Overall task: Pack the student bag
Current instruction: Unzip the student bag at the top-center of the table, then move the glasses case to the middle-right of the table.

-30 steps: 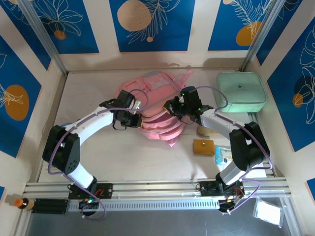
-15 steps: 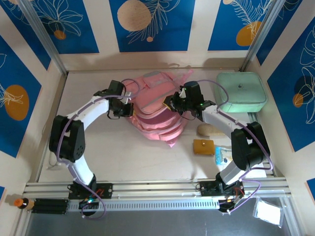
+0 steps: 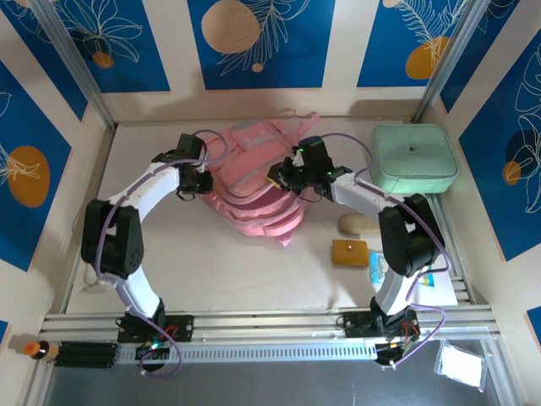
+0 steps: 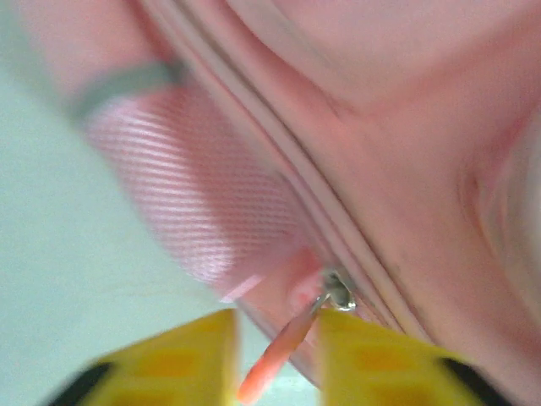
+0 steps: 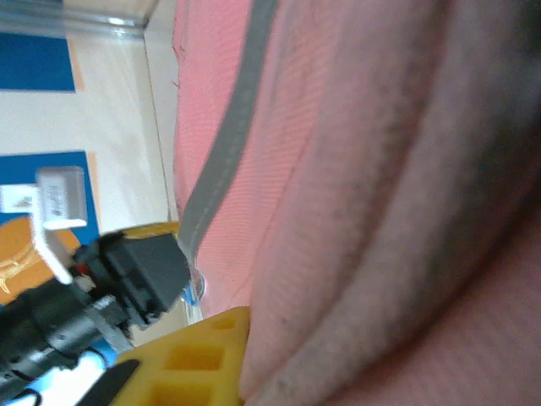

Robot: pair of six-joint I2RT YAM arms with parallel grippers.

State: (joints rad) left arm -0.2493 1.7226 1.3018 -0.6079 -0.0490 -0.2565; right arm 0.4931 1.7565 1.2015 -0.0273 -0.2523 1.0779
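Pink student bag (image 3: 254, 203) mid-table, mint case (image 3: 414, 159) right, orange wallet (image 3: 350, 252) nearer

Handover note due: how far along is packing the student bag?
Done: little. The mint-green case, tan oval item and orange pouch lie on the table outside the pink backpack. In hand: the left gripper straddles a zipper pull, jaws apart; the right gripper sits at the pink edge of the bag's opening. Left: likely opening the bag and loading items.

student bag (image 3: 254, 203): no readable text | white tag (image 5: 57, 196): print blurred
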